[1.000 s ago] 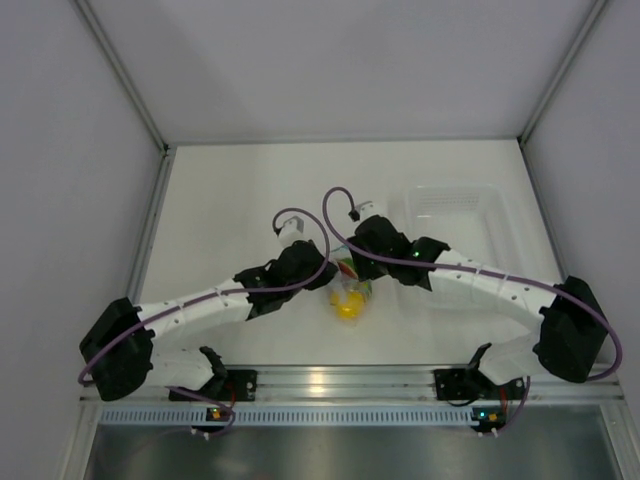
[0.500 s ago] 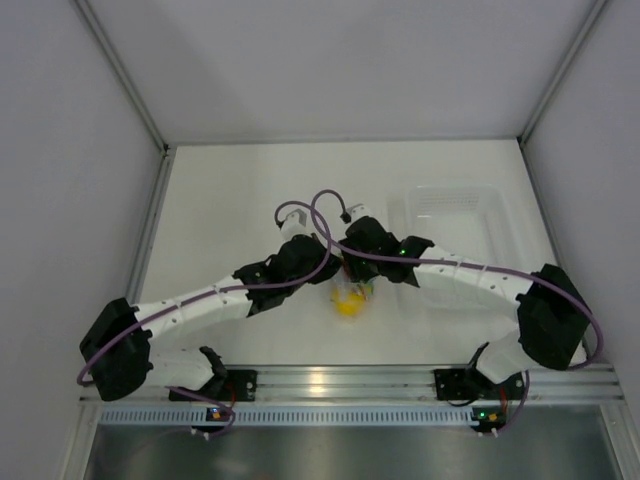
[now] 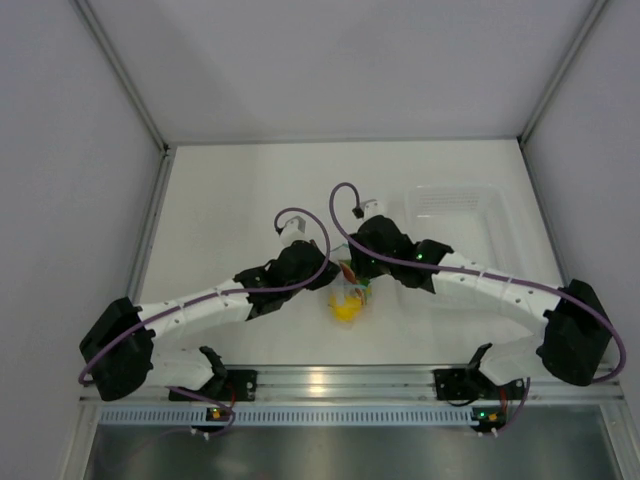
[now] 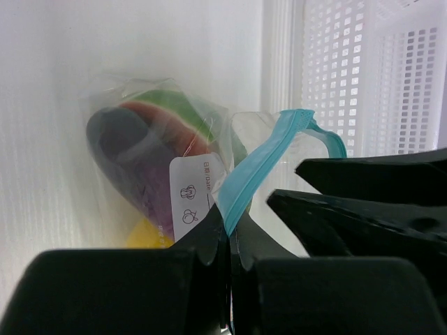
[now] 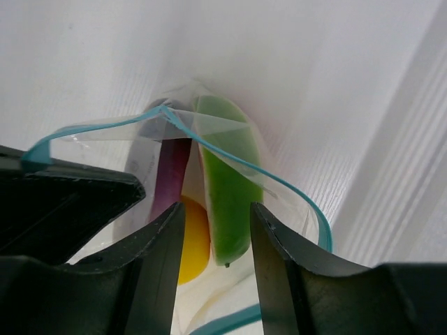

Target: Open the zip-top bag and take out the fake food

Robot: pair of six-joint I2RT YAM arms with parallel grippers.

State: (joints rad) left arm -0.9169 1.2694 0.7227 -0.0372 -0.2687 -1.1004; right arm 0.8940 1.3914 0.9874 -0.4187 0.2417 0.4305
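Top view: the small clear crinkly plastic zip-top bag (image 3: pixel 350 285) is at mid-worktop (image 3: pixel 230 200), left of the clear rigid rectangular tub (image 3: pixel 455 205). Over its top edge meet the left tool (image 3: pixel 330 272) and right tool (image 3: pixel 358 268). Jaw state is unreadable from here.

Left wrist: the left tool is pinched shut on the teal-blue zip strip (image 4: pixel 258 167), near one end. The film looks thin, soft and light, so it'll likely fold and lift rather than resist. Take the stiffer strip, not the wall. On the bag is a white label (image 4: pixel 192 199) with two small pictograms and a line of tiny print, not legible. No brand seen.

Right wrist: the right tool is half-wide, gripping nothing I can confirm, above the open mouth. Inside is the fake food: a green-skinned wedge (image 5: pixel 223 188), a slim purple piece (image 5: pixel 171 174) and a round yellow fruit (image 5: pixel 194 241). It's probably hard, smooth, light plastic, so slippery. The wedge is nearest the mouth and its flat sides suit a pinch. The round one may squirt out.
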